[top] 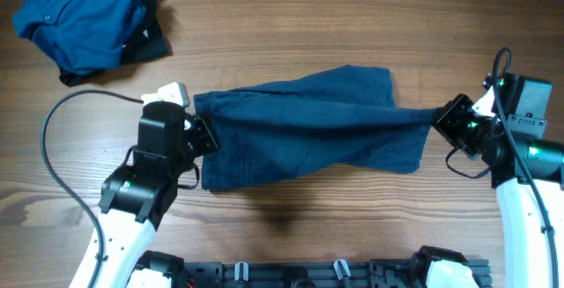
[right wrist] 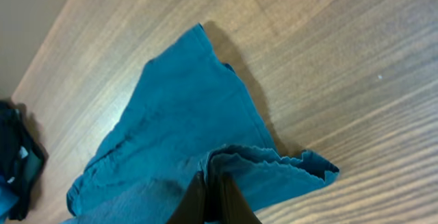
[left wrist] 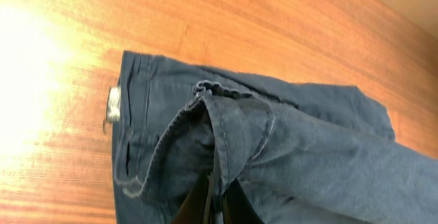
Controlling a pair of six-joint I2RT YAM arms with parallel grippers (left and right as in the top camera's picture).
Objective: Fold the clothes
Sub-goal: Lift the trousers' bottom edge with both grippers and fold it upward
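L gripper [top: 201, 136] & R gripper [top: 438, 119] clamped on dark navy cloth shorts [top: 308, 125], stretched 9-to-3 o'clock: spreading step. Next prob: lay flat, fold.

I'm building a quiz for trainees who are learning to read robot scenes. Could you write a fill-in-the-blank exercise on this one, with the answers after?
1. The left gripper and right gripper are both ____ on the dark navy cloth shorts.
2. The brown table is made of ____.
3. The brighter blue buttoned shirt lies crumpled at the table's far ____ corner.

Missing words: shut; wood; left.
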